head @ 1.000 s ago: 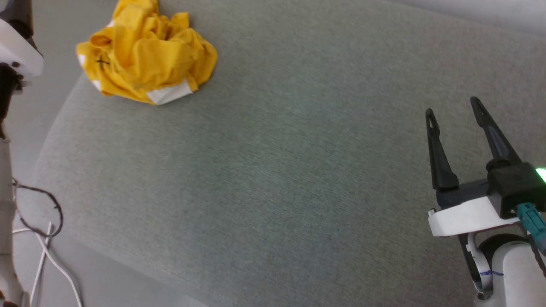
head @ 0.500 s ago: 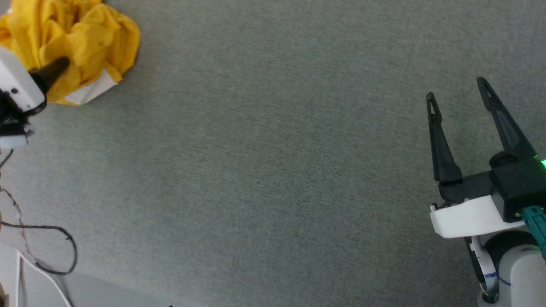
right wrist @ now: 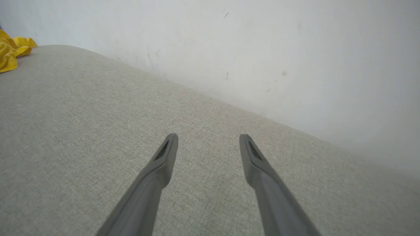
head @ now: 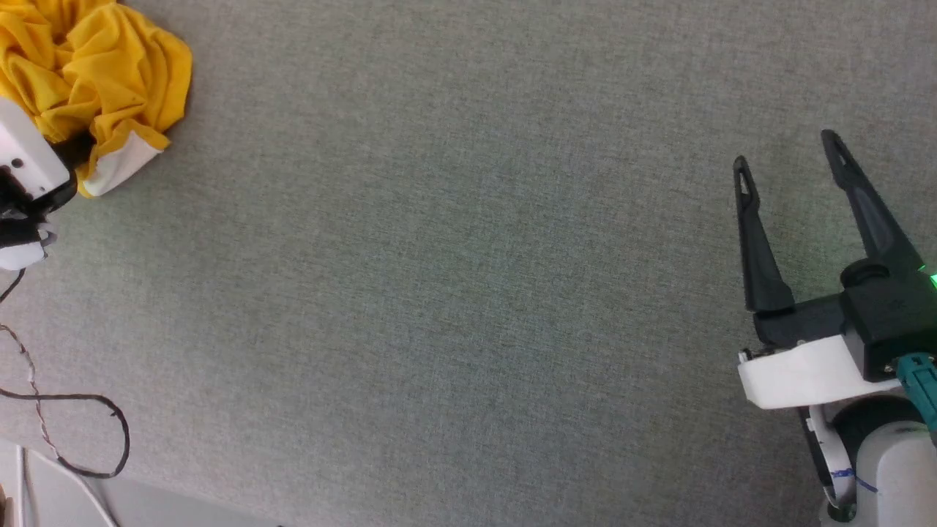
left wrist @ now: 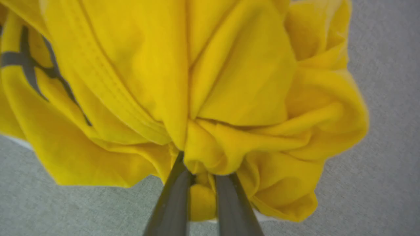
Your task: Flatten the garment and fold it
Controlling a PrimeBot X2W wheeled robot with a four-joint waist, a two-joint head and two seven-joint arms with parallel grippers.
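**Surface.** A grey fabric-covered surface point(head: 468, 293) is taking up most of the head view. In the right wrist view it is running up to a pale wall point(right wrist: 262, 49).

**Garment.** The garment point(head: 95, 66) is lying as a crumpled yellow heap at the far left corner of the surface, well apart from the right arm. It is cut off by the top and left edges of the head view.

**Grippers.** The left gripper point(left wrist: 203, 178) is pinching a bunched fold at the near edge of the heap, its fingers drawn close with yellow cloth between them. The right gripper point(head: 787, 154) is hovering over bare surface at the near right, jaws spread wide and holding nothing.

**Small items.** A dark cable point(head: 73, 417) is looping off the near left edge. A white band point(head: 121, 161) is showing at the heap's near side, and thin dark stripes point(left wrist: 29, 65) are crossing one fold.

**Progress.** Judged as barely begun: a first grip is being taken, while spreading, flattening and every fold are left to do.

**Orientation.** The heap is reading as roughly round, so no long axis is presenting itself. Which way the neck or hem is pointing cannot be told.
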